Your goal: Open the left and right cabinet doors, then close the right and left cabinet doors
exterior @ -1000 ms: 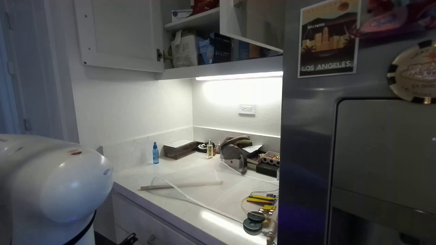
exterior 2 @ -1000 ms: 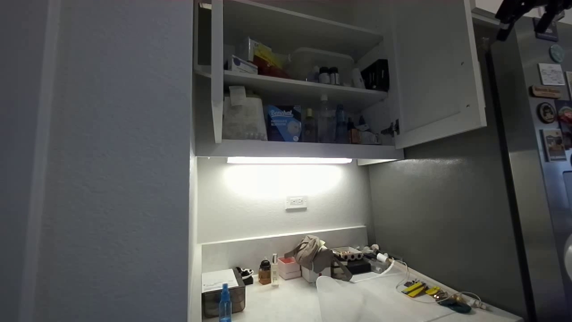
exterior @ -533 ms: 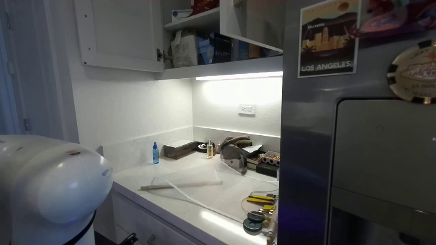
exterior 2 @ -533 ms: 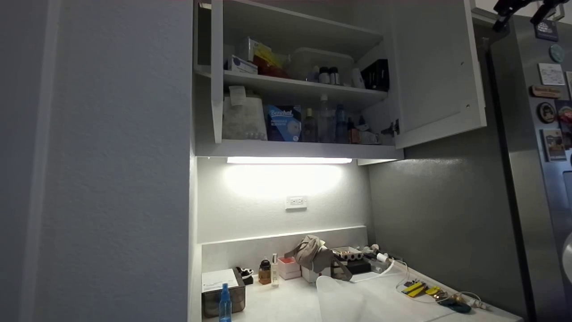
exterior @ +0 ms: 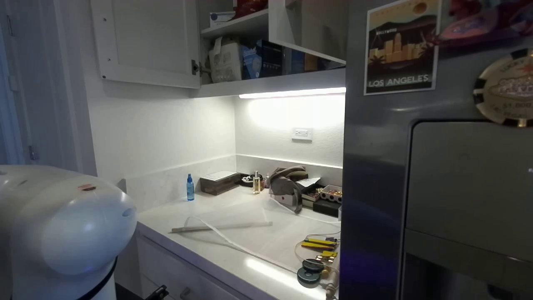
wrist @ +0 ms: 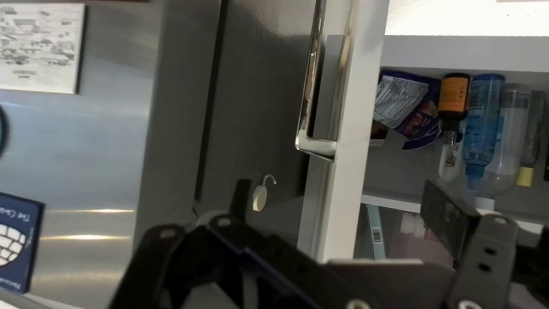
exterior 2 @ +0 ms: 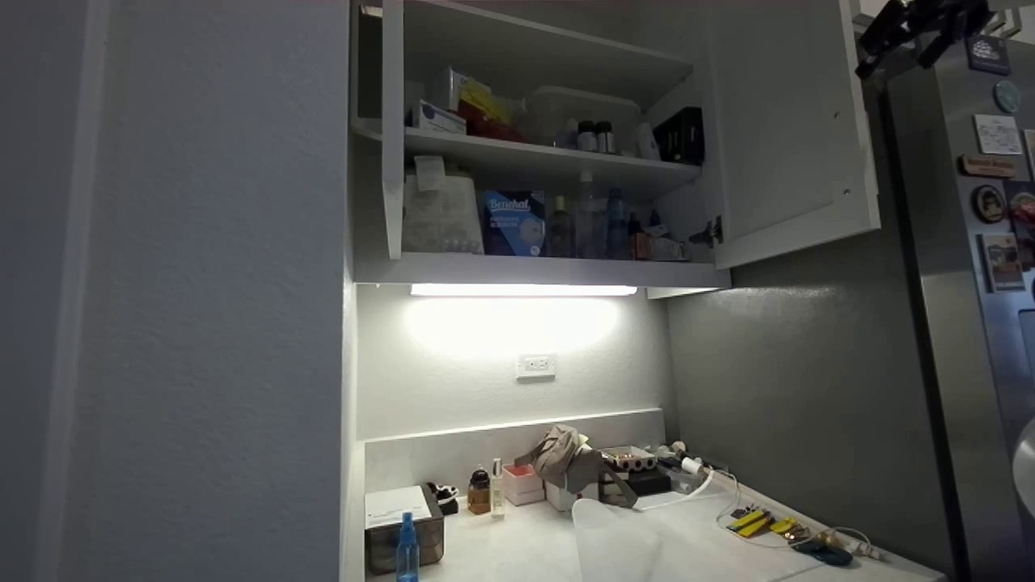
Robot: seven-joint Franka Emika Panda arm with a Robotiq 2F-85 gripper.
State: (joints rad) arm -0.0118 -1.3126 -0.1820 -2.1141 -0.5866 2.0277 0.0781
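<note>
The left cabinet door (exterior: 150, 41) stands wide open, its inner face showing in an exterior view; it shows nearly edge-on in an exterior view (exterior 2: 394, 162). The right cabinet door (exterior 2: 784, 121) is also open, swung out toward the fridge; its lower part shows in an exterior view (exterior: 280, 25). My gripper (exterior 2: 896, 66) is open and empty at the right door's free edge. In the wrist view my gripper's fingers (wrist: 343, 199) are wide apart, with the right door's white edge (wrist: 347, 184) between them in the picture. The door's silver handle (wrist: 316, 147) is ahead; I see no contact.
The grey steel fridge (exterior 2: 958, 323) with magnets stands right beside the right door. Cabinet shelves (exterior 2: 550, 153) hold bottles and boxes. The counter (exterior: 225, 208) below bears a blue spray bottle (exterior: 190, 189), boxes and cords. The white arm (exterior: 83, 225) stands at the counter's left.
My gripper has moved left in an exterior view, toward the right door's free edge, after rising slightly and then lowering. Both doors have stayed as they were.
</note>
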